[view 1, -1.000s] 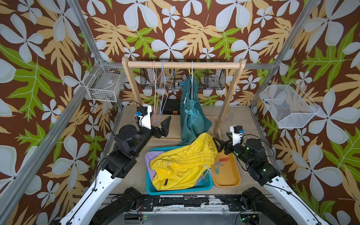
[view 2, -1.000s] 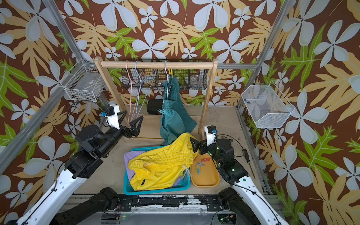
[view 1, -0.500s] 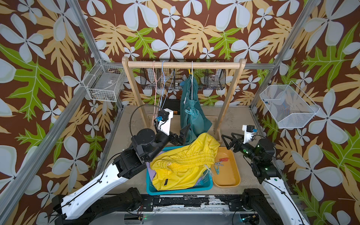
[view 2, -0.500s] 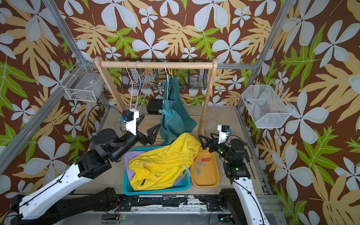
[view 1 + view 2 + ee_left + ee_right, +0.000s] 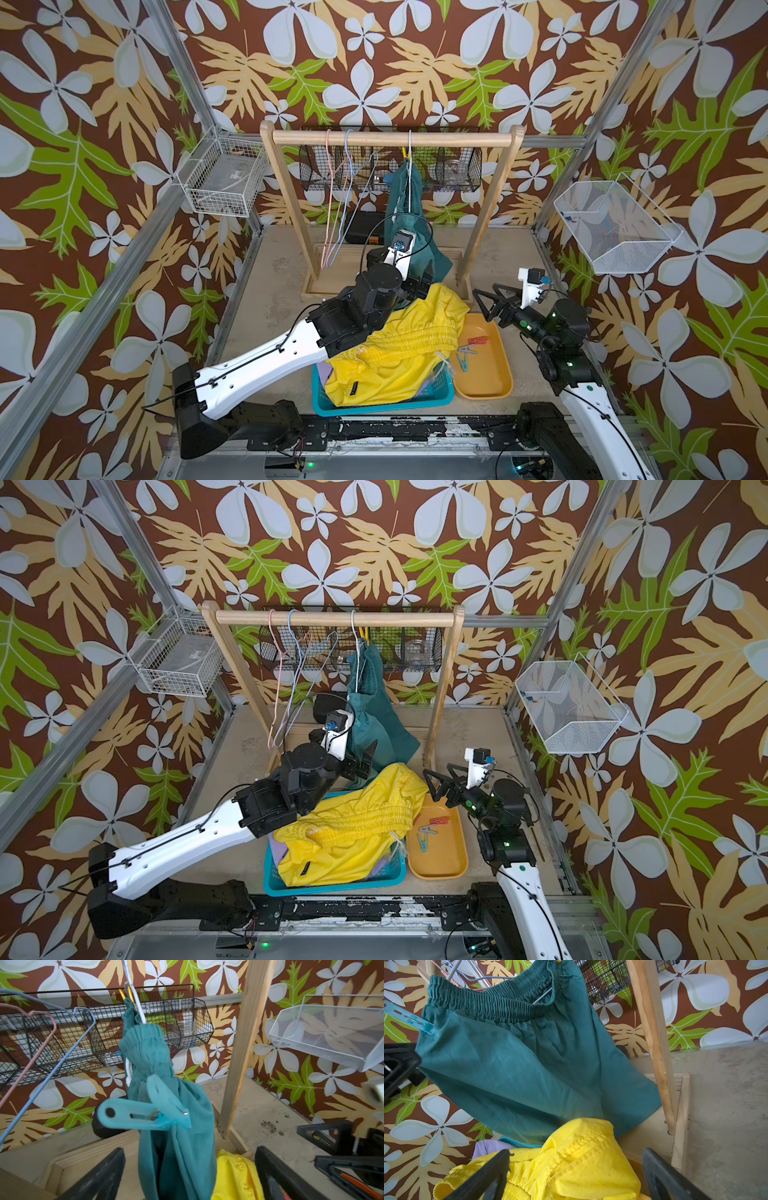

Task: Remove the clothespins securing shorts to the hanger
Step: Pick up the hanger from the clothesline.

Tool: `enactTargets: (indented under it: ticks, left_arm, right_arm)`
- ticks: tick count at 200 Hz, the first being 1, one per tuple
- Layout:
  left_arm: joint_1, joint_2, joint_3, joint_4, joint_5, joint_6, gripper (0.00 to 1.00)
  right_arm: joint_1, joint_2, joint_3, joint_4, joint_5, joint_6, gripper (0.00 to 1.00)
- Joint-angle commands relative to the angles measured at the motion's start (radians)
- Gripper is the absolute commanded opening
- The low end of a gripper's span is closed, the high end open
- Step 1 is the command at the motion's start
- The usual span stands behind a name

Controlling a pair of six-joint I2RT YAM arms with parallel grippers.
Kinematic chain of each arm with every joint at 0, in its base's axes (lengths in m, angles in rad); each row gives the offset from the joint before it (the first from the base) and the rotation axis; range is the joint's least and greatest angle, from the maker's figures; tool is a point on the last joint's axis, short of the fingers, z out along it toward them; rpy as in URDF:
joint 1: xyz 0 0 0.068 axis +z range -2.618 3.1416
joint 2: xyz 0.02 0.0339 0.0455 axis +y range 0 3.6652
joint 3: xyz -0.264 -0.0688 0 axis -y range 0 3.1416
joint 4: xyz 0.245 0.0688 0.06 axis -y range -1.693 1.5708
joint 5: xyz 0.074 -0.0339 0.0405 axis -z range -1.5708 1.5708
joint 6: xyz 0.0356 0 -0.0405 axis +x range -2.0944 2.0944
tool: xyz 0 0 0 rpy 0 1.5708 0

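Note:
Teal green shorts [image 5: 401, 216] hang on a white hanger [image 5: 135, 995] from the wooden rail. A teal clothespin [image 5: 143, 1111] grips their lower waist end, and a yellow clothespin [image 5: 125, 994] grips the top by the hook. My left gripper [image 5: 187, 1178] is open just below the teal clothespin, with the hanging fabric between its fingers; in a top view the left gripper [image 5: 363, 760] is at the shorts. My right gripper [image 5: 575, 1178] is open and empty beside the yellow shorts [image 5: 395, 345], right of the rack. Lilac shorts [image 5: 488, 1147] lie underneath.
The teal basket [image 5: 440, 397] holds the loose shorts. An orange tray [image 5: 486, 382] beside it holds loose clothespins [image 5: 471, 347]. Pink and blue empty hangers [image 5: 338, 199] hang left on the wooden rack [image 5: 486, 216]. Wire baskets [image 5: 224, 178] line the walls.
My left arm has swung right and forward, up to the hanging teal shorts. My right arm has moved slightly to the right, still by the tray.

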Motion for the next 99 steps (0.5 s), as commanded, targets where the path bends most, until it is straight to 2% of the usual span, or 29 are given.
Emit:
enactTargets:
  ticks: [1,60,99]
  left_arm:
    - [0.001,0.011,0.002,0.071,-0.105,0.009,1.00]
    - [0.128,0.047,0.031,0.029,-0.013,-0.001,1.00]
    - [0.142,0.031,-0.003,0.079,0.093,-0.016,0.86]
  right_arm:
    - [0.001,-0.007,0.009,-0.010,-0.008,-0.029,1.00]
    - [0.001,-0.002,0.006,-0.012,-0.011,-0.038,1.00]
    - [0.001,0.009,-0.006,0.022,-0.014,-0.027,1.00]
